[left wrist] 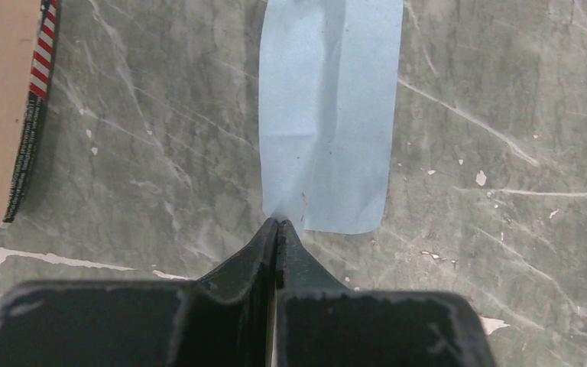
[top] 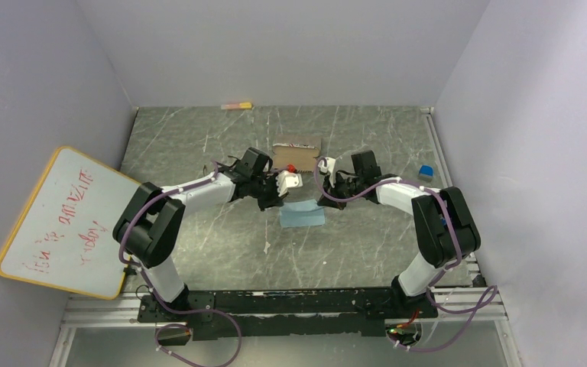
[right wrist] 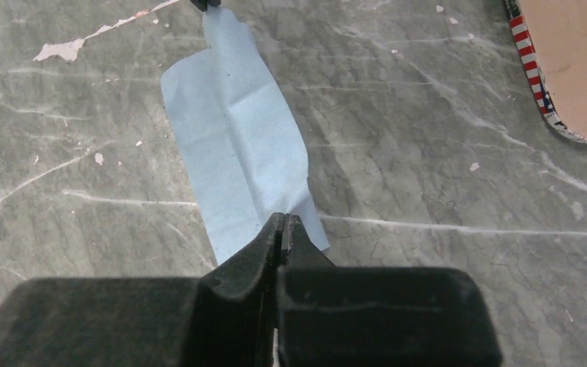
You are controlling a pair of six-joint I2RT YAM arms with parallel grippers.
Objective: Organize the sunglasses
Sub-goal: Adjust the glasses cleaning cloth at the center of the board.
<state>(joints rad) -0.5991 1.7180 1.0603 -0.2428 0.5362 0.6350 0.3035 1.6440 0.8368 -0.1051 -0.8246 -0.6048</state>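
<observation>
The sunglasses show behind my left arm, partly hidden by it. A folded light-blue cloth (top: 302,215) lies on the grey marble table between my two grippers. My left gripper (top: 279,200) is shut on the cloth's left end; in the left wrist view the jaws (left wrist: 277,223) pinch a corner of the cloth (left wrist: 329,115). My right gripper (top: 326,200) is shut on the cloth's right end; in the right wrist view the jaws (right wrist: 283,218) pinch a near corner of the cloth (right wrist: 233,138), and the left gripper's tip shows at the cloth's far end.
A brown printed case (top: 296,147) lies just behind the grippers; it also shows in the left wrist view (left wrist: 0,99) and the right wrist view (right wrist: 573,53). A small blue object (top: 426,171) sits at the right. A whiteboard (top: 61,222) leans at the left.
</observation>
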